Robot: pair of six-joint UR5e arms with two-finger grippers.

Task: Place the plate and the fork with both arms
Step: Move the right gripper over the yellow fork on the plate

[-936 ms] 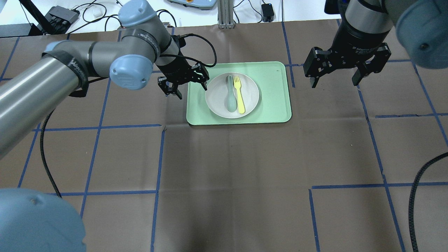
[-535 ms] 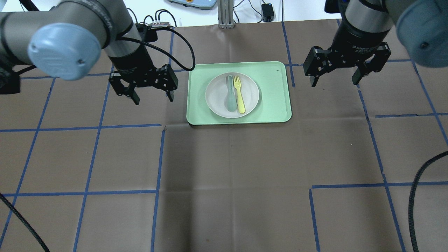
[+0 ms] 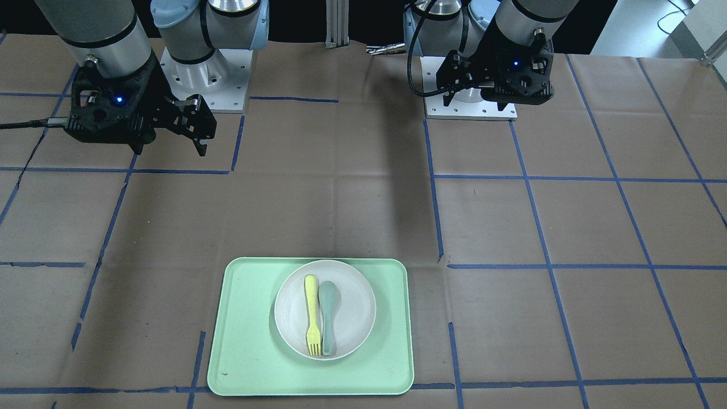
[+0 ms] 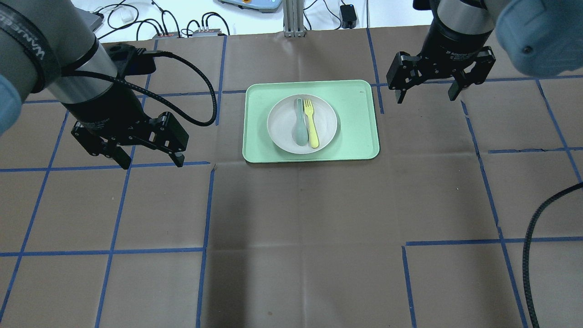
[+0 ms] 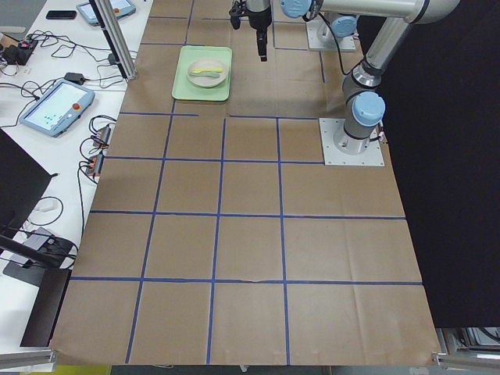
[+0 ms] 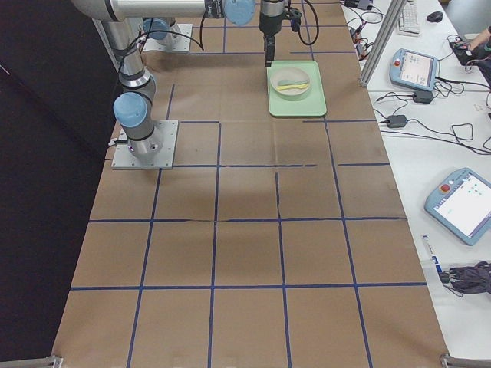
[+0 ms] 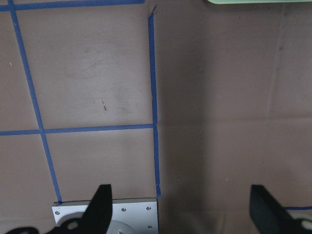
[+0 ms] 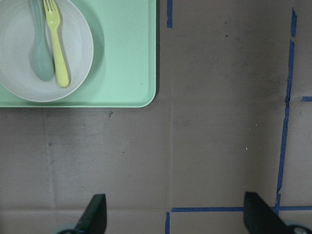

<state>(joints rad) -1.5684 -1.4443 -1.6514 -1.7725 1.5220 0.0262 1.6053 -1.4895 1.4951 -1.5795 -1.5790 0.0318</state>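
Observation:
The round white plate (image 4: 283,130) sits on the mint-green tray (image 4: 355,123). The pale-yellow fork (image 4: 312,125) lies in the plate beside a grey-green spoon (image 4: 299,126). They also show in the front view: plate (image 3: 355,309), fork (image 3: 311,315), spoon (image 3: 328,312). My left gripper (image 4: 152,163) is open and empty, above bare paper to the left of the tray. My right gripper (image 4: 426,96) is open and empty, just right of the tray's far right corner. The right wrist view shows the plate (image 8: 80,48) and fork (image 8: 56,46) at the upper left.
The table is covered in brown paper with a blue tape grid (image 4: 207,205). Cables and boxes (image 4: 200,27) lie beyond the far edge. The arms' base plates (image 3: 470,108) stand at the robot's side. A sliver of the tray (image 7: 258,1) shows in the left wrist view.
My left gripper has drawn away from the tray's left edge, moving left and toward the robot. My right gripper has shifted slightly left and farther away. Plate, fork and spoon have not moved.

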